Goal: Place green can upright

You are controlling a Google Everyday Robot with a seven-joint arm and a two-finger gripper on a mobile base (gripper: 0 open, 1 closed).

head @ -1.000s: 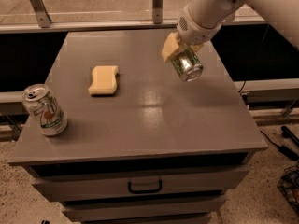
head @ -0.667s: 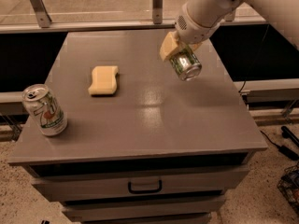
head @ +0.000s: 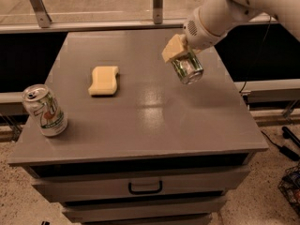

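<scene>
green can [head: 188, 69] tilted in hand [head: 180, 55], abv table [head: 140, 121].

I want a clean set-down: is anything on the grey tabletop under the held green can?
Nothing visible. The gripper holds the slim dark green aluminium can tilted above bare grey tabletop at the right; the yellow sponge and the silver-white 7UP can sit well to the left.

Tilted green can [head: 188, 69], dark body, shiny silver end facing the camera, clamped aloft in gripper [head: 178, 53] above right rear of cabinet top [head: 154, 116].
</scene>
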